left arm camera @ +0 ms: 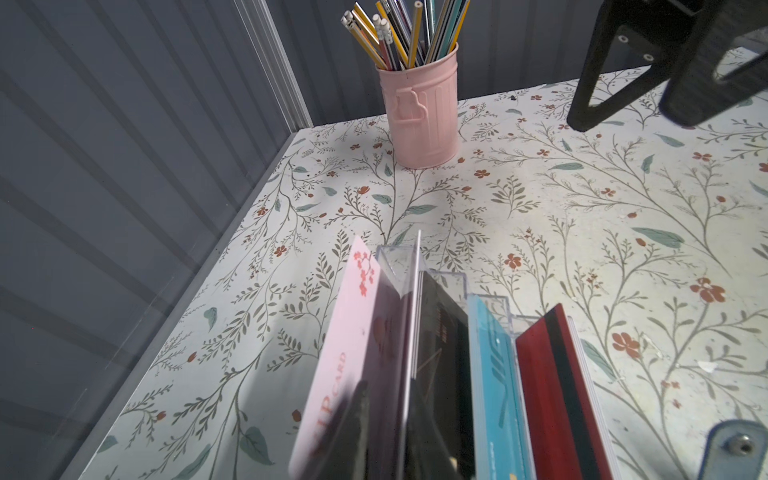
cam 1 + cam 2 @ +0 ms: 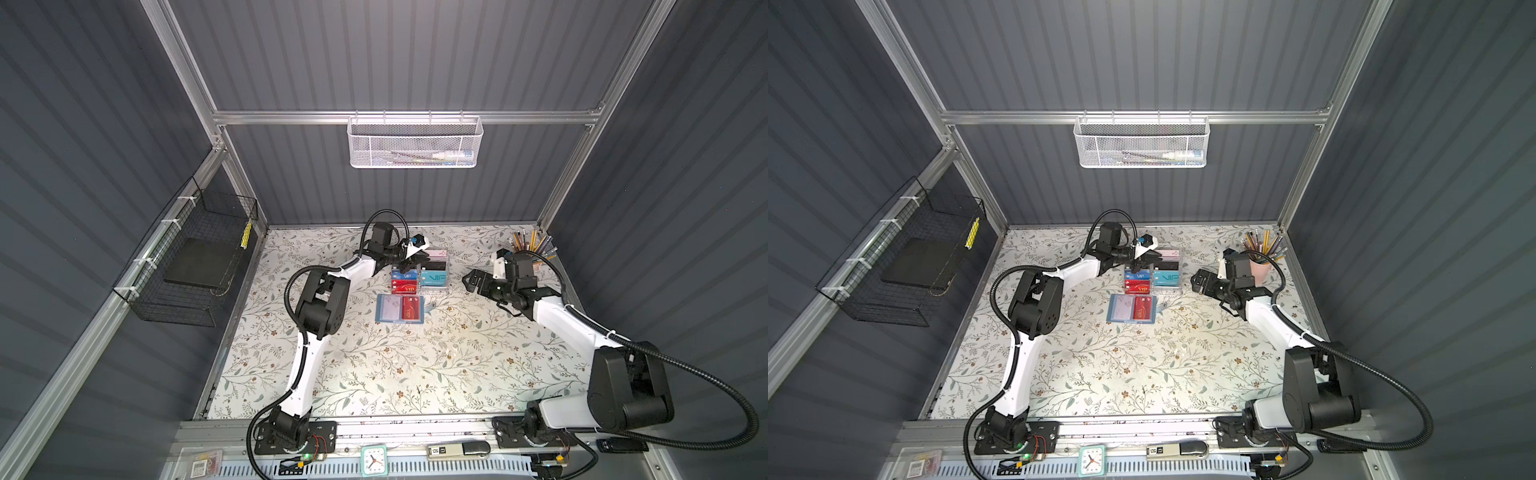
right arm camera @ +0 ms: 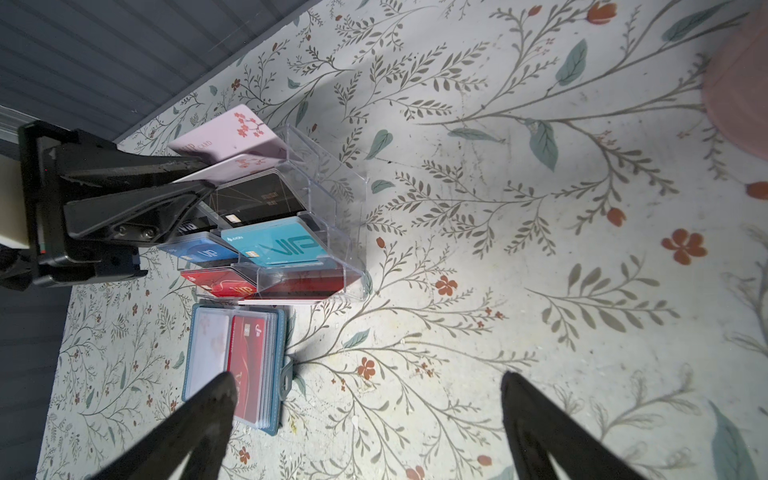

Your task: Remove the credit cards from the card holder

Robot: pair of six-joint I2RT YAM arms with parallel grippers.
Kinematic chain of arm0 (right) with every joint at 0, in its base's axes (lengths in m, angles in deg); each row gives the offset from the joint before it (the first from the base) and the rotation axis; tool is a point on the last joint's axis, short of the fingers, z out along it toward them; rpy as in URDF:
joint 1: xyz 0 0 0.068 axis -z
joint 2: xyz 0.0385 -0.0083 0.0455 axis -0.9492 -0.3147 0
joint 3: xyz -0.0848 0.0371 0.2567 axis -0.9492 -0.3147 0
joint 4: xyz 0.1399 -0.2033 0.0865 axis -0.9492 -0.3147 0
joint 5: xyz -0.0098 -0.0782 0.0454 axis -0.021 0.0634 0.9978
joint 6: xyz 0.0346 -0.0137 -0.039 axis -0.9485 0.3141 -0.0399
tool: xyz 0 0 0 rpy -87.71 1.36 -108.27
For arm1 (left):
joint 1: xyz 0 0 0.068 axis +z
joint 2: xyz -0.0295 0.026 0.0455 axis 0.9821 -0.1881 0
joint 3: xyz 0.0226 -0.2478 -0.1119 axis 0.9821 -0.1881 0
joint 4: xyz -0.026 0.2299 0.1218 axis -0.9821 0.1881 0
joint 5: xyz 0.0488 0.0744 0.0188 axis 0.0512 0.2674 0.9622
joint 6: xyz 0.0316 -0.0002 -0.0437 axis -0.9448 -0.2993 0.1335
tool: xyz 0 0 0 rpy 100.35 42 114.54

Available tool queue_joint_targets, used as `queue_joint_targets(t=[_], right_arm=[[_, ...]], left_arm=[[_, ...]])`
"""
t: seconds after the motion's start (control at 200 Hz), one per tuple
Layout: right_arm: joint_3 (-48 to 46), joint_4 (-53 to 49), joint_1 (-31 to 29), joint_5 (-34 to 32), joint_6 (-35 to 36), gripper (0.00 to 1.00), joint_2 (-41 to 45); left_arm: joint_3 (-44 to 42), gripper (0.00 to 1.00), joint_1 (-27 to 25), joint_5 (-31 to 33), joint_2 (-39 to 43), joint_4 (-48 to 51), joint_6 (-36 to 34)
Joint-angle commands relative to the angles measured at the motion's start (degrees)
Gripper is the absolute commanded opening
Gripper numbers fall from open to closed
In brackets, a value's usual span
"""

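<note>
Card holder (image 2: 400, 308) lies open on worktop (image 2: 415, 365), just in front of clear rack (image 3: 349, 208). Red card (image 2: 411, 309) and white card (image 2: 388, 308) sit in its sleeves. Left jaws nearly together at pink card (image 3: 232, 129) at rack's back; cannot tell if they pinch it. Right jaws spread wide, empty, right of rack, apart from it.

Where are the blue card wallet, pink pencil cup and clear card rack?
card holder (image 2: 388, 308): in a top view, pale inner sleeve.
pink pencil cup (image 1: 419, 112): left wrist view, side wall.
clear card rack (image 3: 332, 199): right wrist view, end wall.
</note>
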Motion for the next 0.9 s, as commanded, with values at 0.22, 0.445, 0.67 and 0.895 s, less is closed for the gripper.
queue_joint_targets(t=[0.22, 0.445, 0.67, 0.895], right_arm=[[-0.77, 0.67, 0.25, 1.02, -0.25, 0.99, 0.94], [-0.98, 0.79, 0.25, 1.42, -0.43, 0.99, 1.41], [-1.39, 1.16, 0.25, 1.22, -0.28, 0.99, 1.8], [2.45, -1.79, -0.6, -1.69, 1.93, 0.99, -0.37]], left_arm=[[-2.5, 0.25, 0.51, 1.69, 4.92, -5.41, 3.63], [-3.15, 0.3, 0.6, 2.75, 5.71, -6.59, 4.65], [-3.38, 0.31, 0.77, 4.53, 5.6, -10.42, 7.71], [-8.28, 0.98, 1.9, 8.71, 10.64, -19.63, 14.75]])
